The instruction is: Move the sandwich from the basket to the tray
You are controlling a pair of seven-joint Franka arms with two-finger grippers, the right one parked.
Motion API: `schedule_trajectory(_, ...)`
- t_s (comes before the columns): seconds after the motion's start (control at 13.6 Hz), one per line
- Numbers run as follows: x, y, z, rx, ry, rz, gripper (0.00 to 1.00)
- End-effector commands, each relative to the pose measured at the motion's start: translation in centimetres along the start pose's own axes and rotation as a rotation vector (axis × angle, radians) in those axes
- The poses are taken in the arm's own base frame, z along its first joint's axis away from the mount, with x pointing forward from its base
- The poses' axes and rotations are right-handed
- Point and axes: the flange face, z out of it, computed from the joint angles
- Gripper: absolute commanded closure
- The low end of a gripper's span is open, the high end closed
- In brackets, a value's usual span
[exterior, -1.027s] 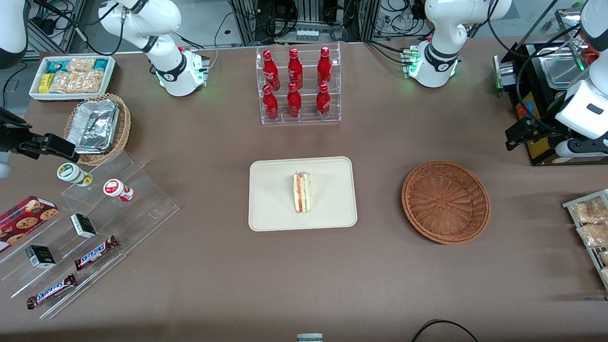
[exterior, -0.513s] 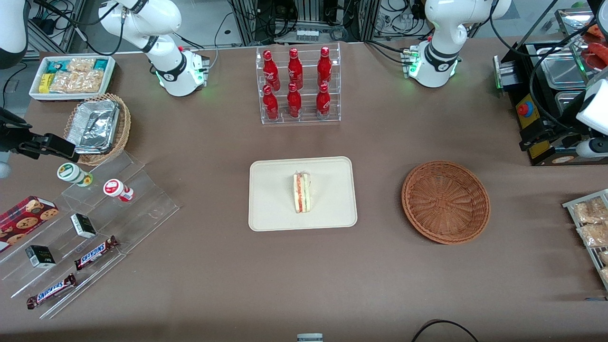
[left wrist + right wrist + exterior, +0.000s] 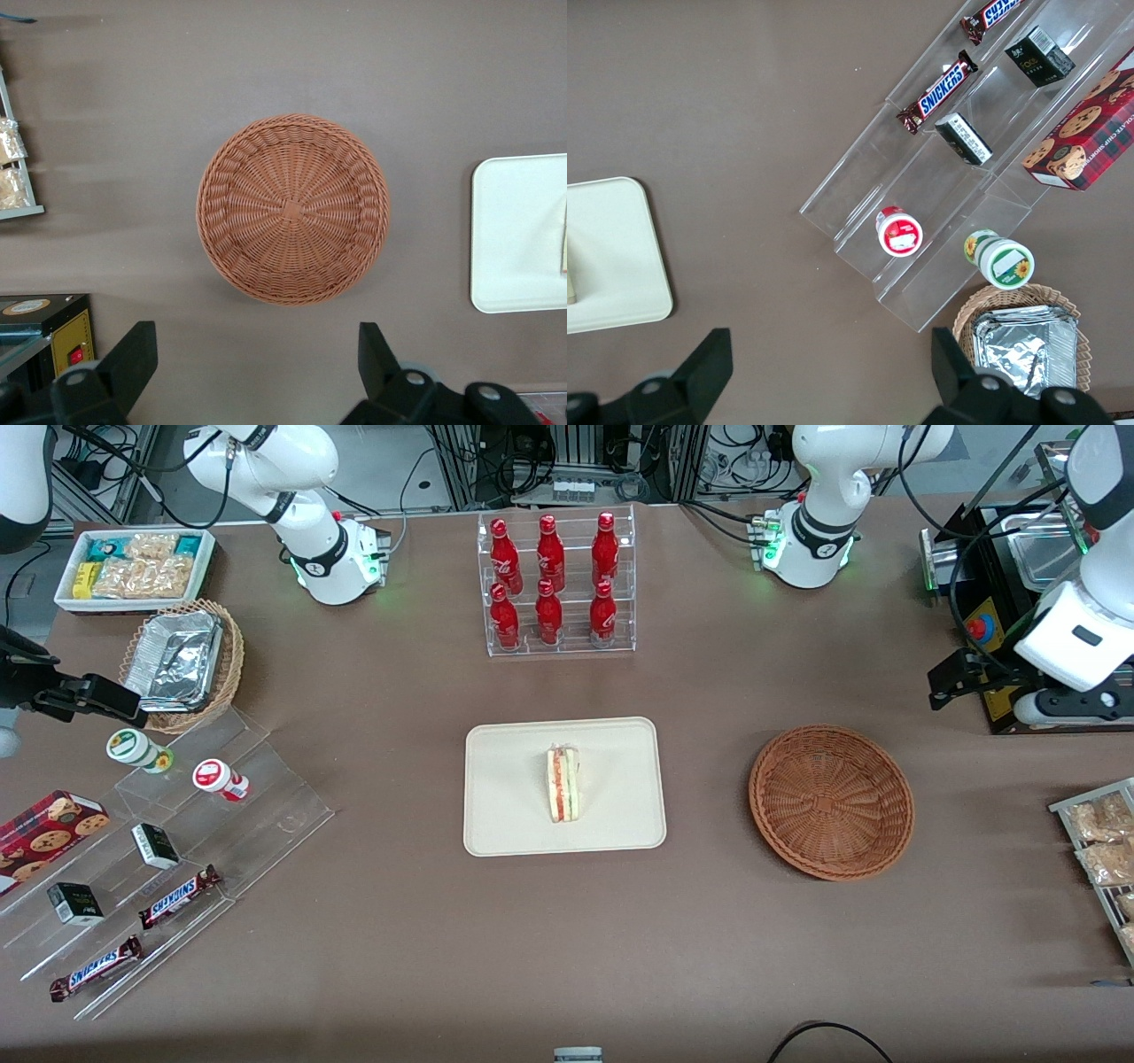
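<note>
Sandwich [image 3: 563, 784] lies on its side in the middle of the cream tray [image 3: 505, 824], filling layers showing — the reddish-brown wicker basket [image 3: 831, 802] sits beside the tray toward the working arm's end of the worktop [image 3: 399, 939]. Pincer [image 3: 252, 376] hovers above the worktop near the basket, fingers spread wide, holding nothing.
</note>
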Motion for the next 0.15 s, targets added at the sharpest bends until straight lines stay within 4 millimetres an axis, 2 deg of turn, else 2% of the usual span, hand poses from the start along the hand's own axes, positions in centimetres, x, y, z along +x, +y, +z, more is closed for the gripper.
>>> schedule_trajectory(0.0, 0.33, 0.16, -0.60, -0.006, 0.009, 0.011, 0.00)
schedule_trajectory(0.07, 0.32, 0.16, -0.59, -0.006, 0.007, 0.015, 0.00)
